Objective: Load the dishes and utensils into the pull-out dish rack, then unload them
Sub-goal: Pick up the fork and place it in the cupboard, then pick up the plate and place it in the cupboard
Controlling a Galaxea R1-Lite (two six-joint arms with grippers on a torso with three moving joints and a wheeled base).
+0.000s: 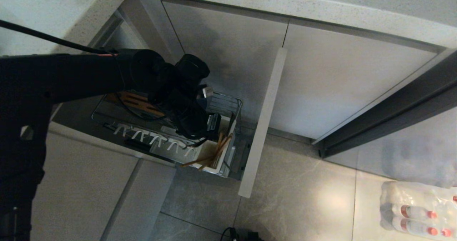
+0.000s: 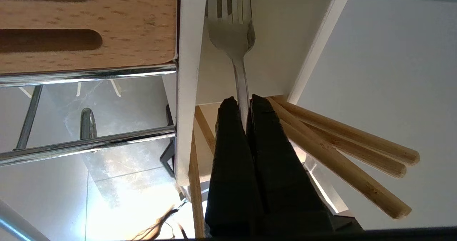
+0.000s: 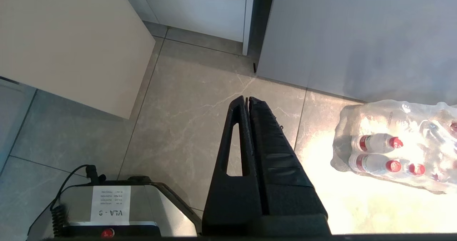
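- Two sorts of things stand in the white caddy (image 2: 186,91) at the front end of the pull-out dish rack (image 1: 228,107): the chopsticks (image 2: 342,151) and the fork (image 2: 237,44). Why do the chopsticks lean?
- They are long and thin, so they tip against the caddy's edge and poke out.
- What is the left gripper (image 2: 245,103) doing?
- It is squeezed tight on the fork's thin handle, with the prongs pointing away. Holding the handle lets the fork slide in or out straight.
- Going in or coming out?
- I cannot tell from here. The dark arm hides much of the rack from above.
- And the right gripper (image 3: 247,100)?
- It is closed on nothing, parked over the floor near a pack of bottles (image 3: 396,155).
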